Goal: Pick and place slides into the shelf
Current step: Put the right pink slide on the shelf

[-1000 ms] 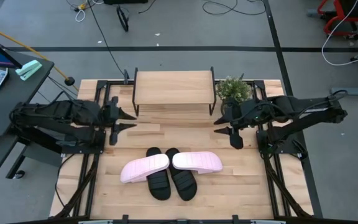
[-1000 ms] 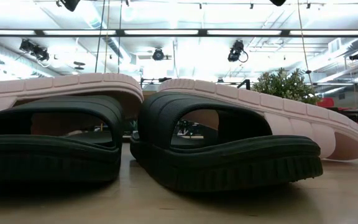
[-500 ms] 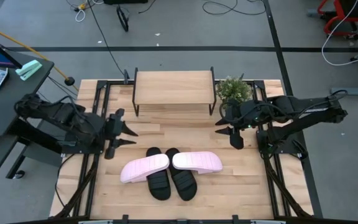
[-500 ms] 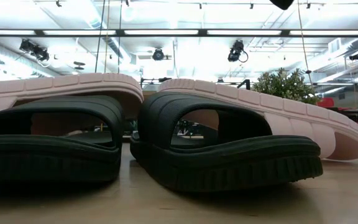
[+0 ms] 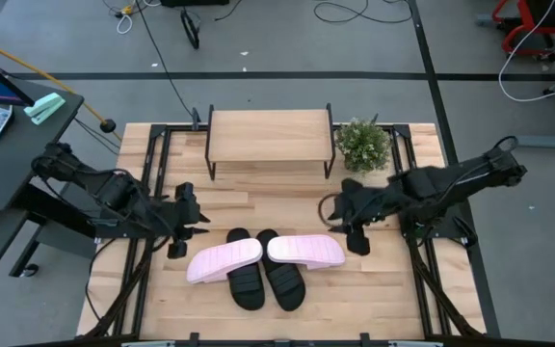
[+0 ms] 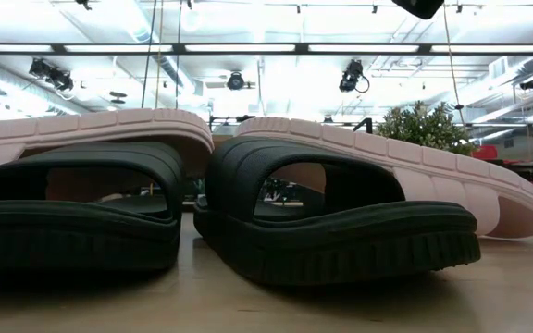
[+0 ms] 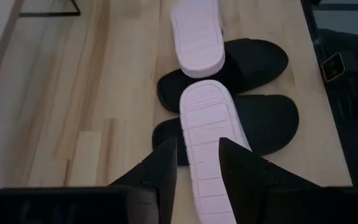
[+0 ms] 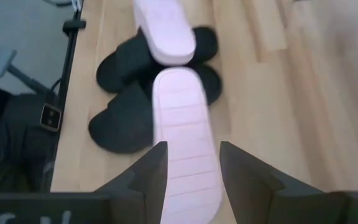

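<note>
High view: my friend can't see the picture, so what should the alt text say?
Seen from above, two pale pink slides lie upside down across two black slides on a wooden table. An open left pincer and open right pincer flank them; the shelf behind holds none.

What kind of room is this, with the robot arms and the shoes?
Probably a robot lab or workshop. Two robot arms sit at a wooden table holding the slides and a small shelf, cables trail over the grey floor, and ceiling lights run overhead.
</note>
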Controlling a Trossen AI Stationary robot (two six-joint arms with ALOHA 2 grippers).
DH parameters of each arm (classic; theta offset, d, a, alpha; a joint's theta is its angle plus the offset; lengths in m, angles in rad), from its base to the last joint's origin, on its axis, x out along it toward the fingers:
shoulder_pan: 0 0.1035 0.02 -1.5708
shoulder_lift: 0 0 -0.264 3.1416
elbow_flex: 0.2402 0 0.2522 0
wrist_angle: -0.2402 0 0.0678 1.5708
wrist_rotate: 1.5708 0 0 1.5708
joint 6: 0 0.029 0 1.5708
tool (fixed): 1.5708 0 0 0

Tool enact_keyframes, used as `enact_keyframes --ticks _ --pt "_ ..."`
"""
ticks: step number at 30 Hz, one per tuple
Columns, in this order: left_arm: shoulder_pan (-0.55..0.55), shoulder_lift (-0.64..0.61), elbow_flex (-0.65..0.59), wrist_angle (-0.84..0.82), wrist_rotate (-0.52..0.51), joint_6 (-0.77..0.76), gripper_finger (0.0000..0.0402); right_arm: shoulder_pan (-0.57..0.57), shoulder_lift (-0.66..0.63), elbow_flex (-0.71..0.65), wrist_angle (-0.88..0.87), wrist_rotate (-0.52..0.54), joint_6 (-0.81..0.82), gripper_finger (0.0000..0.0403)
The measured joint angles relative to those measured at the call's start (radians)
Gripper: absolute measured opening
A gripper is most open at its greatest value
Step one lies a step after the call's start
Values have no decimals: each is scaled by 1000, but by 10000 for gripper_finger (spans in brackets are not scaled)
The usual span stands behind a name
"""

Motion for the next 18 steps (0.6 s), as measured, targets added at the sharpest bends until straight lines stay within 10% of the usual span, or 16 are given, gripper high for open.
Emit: enact_keyframes --ticks 18 --pt "-83 142 0 9 -45 -10 114 93 108 0 -71 35 10 149"
